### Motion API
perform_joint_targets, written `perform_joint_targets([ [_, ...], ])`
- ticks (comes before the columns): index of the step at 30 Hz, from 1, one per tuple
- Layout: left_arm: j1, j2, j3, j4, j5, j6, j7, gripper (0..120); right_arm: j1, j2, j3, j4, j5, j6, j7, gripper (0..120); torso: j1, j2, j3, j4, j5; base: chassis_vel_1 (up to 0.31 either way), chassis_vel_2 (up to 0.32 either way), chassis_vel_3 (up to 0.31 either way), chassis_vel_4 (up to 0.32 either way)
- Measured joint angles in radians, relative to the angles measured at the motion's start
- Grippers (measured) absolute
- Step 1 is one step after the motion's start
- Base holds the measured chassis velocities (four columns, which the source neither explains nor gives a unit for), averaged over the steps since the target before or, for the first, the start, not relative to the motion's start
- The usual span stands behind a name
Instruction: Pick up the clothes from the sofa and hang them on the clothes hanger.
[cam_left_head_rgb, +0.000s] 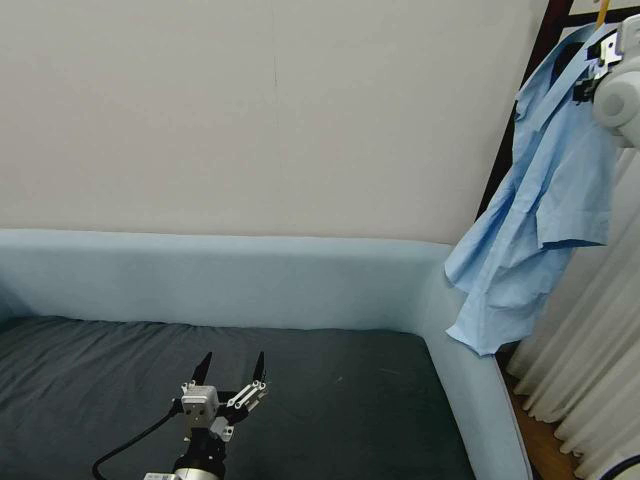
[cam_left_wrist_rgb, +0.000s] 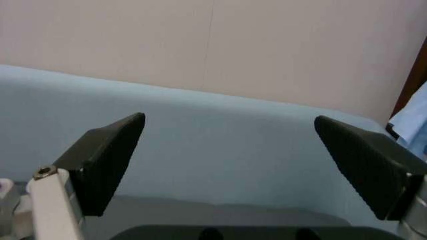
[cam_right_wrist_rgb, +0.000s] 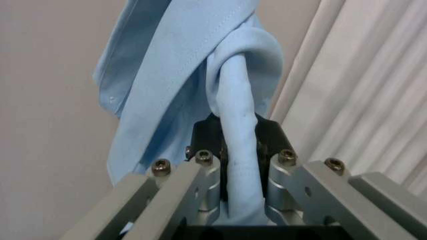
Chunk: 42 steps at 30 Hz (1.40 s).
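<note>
Two grippers are at work. The right gripper, raised high beside the curtain, is clamped tight on a bunched fold of the shirt. The shirt hangs from it in the air, its hem near the right end of the sofa. The left gripper hovers low over the dark cushion, fingers spread wide and empty.

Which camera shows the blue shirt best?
Head view: nearly all of the blue shirt hangs past the sofa. The right wrist view shows one fold clamped in the right gripper; the left wrist view, a sliver.
</note>
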<state>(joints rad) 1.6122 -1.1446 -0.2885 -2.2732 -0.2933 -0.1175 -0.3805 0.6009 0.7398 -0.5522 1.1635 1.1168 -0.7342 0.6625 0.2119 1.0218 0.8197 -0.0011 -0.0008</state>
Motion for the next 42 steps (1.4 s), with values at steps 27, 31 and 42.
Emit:
perform_joint_targets([
  [27, 0.024, 0.123, -0.065, -0.077, -0.075, 0.003, -0.011, 100, 0.144, 0.269, -0.035, -0.465, -0.110, 0.027, -0.154, 7, 0.000, 0.000, 0.000, 0.0001, 0.0000, 0.000, 0.000, 0.000, 0.000],
  [31, 0.021, 0.130, -0.067, -0.081, -0.084, 0.003, -0.014, 100, 0.152, 0.298, -0.026, -0.518, -0.100, 0.023, -0.145, 7, 0.000, 0.000, 0.000, -0.0001, 0.0001, 0.000, 0.000, 0.000, 0.000],
  [42, 0.046, 0.145, -0.095, -0.097, -0.093, -0.012, -0.017, 100, 0.170, 0.359, 0.031, -0.667, -0.112, 0.049, -0.146, 7, 0.000, 0.000, 0.000, 0.0000, 0.0003, 0.000, 0.000, 0.000, 0.000],
])
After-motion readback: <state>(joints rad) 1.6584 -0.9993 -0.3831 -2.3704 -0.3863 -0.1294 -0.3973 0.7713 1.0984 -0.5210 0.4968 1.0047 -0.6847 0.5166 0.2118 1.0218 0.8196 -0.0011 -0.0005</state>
